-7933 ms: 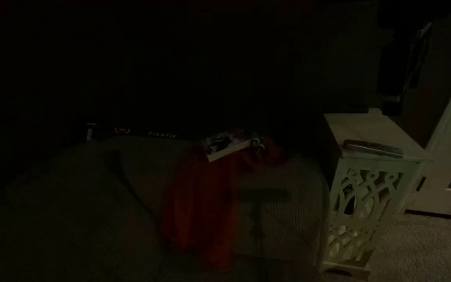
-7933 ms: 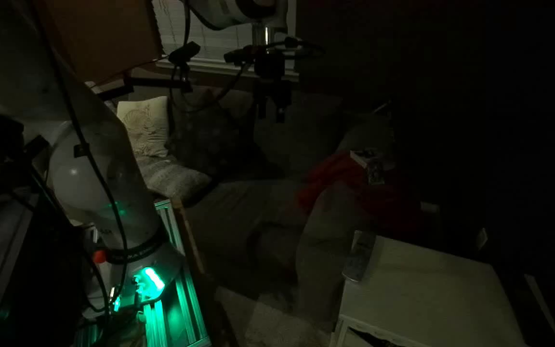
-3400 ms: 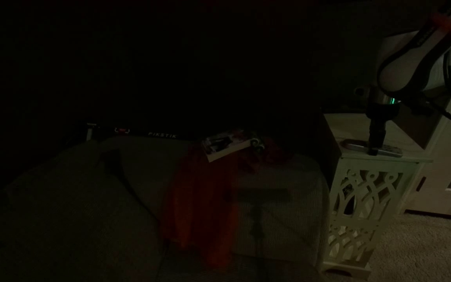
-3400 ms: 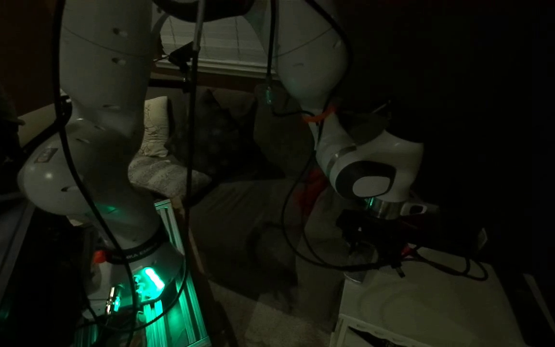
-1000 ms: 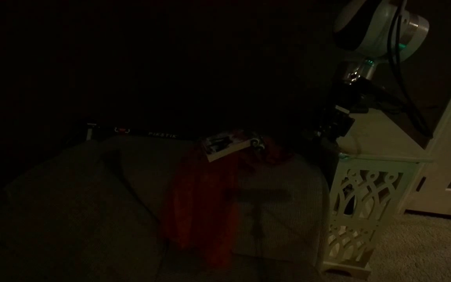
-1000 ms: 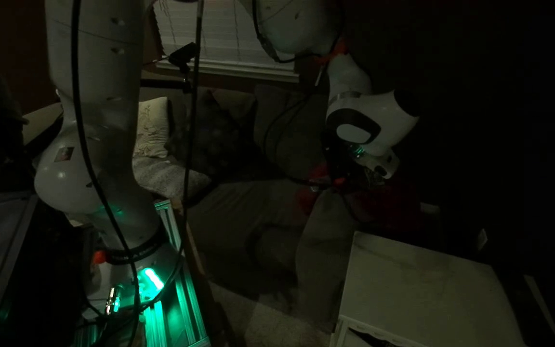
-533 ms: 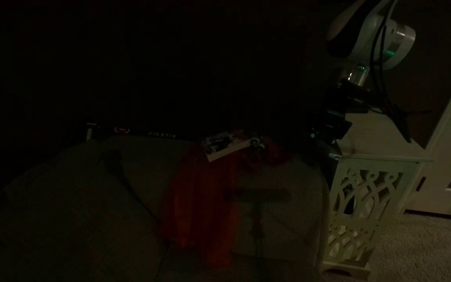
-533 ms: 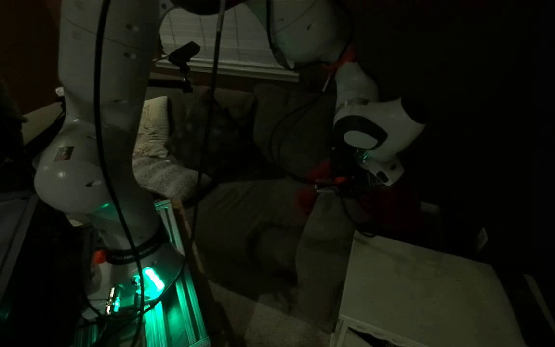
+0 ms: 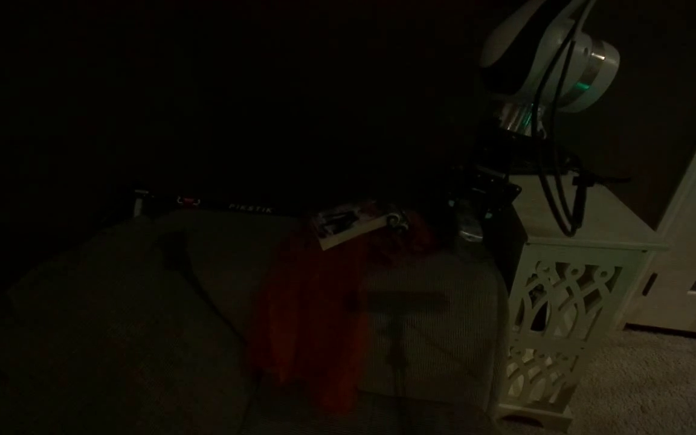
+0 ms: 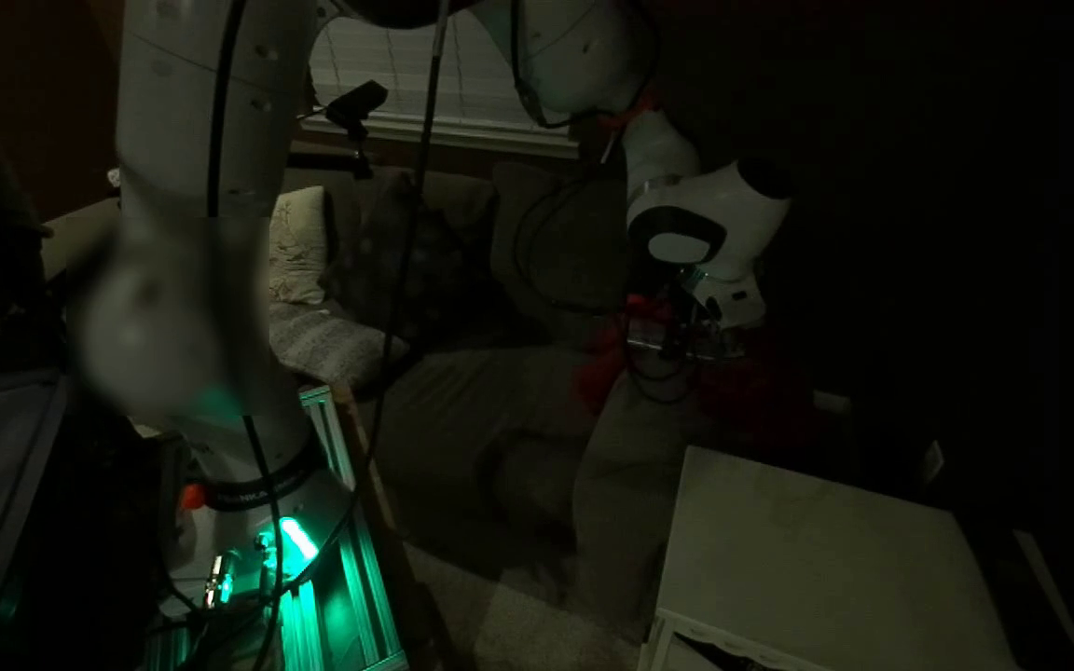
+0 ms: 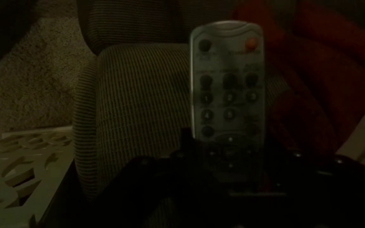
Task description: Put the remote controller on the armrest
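The remote controller, a pale grey bar with dark buttons and one orange button, stands between the dark fingers of my gripper, which is shut on its lower part. Beneath it in the wrist view lies the ribbed armrest; whether they touch I cannot tell. In an exterior view the remote's end points down at the armrest's back right, close to the white box. The gripper is mostly lost in darkness there. Another exterior view has the gripper above the armrest.
A red cloth drapes over the armrest, with a book on top. The white lattice-sided box stands right beside the armrest, and a cable loop from the arm hangs before its top. Dark pillows lie on the sofa behind.
The remote lay on the white box before; now it is gripped and off it. Over the last second my gripper has carried it from the box's edge to above the armrest.
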Robot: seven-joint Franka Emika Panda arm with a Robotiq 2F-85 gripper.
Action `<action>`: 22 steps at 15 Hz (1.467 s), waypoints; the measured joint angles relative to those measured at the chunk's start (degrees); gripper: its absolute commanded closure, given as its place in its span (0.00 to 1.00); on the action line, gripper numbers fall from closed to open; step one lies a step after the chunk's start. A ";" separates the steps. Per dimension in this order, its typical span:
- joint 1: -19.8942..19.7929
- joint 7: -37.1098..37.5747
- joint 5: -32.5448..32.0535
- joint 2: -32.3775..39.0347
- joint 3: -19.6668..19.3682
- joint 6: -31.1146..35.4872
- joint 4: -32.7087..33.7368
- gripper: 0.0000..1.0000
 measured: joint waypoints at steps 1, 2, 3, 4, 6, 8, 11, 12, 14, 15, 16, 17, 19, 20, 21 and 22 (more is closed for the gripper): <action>1.61 4.18 -1.00 0.34 -0.63 1.51 0.28 0.72; 3.23 8.61 -2.54 0.87 -1.60 2.71 0.67 0.72; 4.54 12.72 -4.47 1.62 -2.58 3.65 1.31 0.72; 5.48 16.29 -6.59 2.56 -3.48 4.40 2.14 0.72; 6.74 22.03 -11.37 5.24 -5.40 4.76 4.77 0.72; 7.21 26.00 -15.18 8.42 -6.73 4.47 8.14 0.72; 7.19 27.52 -18.10 13.16 -6.96 2.74 14.11 0.72; 7.17 27.51 -18.33 14.48 -6.71 1.89 16.09 0.72; 7.25 27.51 -18.93 16.73 -6.08 0.84 19.60 0.72; 7.36 27.51 -19.47 17.77 -5.85 0.27 21.19 0.72; 7.49 27.50 -19.99 18.80 -5.79 -0.34 22.69 0.72; 7.54 27.45 -20.42 19.74 -5.78 -0.99 24.04 0.72; 7.46 27.39 -21.06 21.74 -5.79 -2.44 26.58 0.72; 7.39 27.38 -21.29 22.72 -5.80 -3.11 27.75 0.72; 7.34 27.37 -21.47 23.79 -5.80 -3.72 28.93 0.72; 7.31 27.37 -21.57 24.71 -5.83 -4.19 29.97 0.72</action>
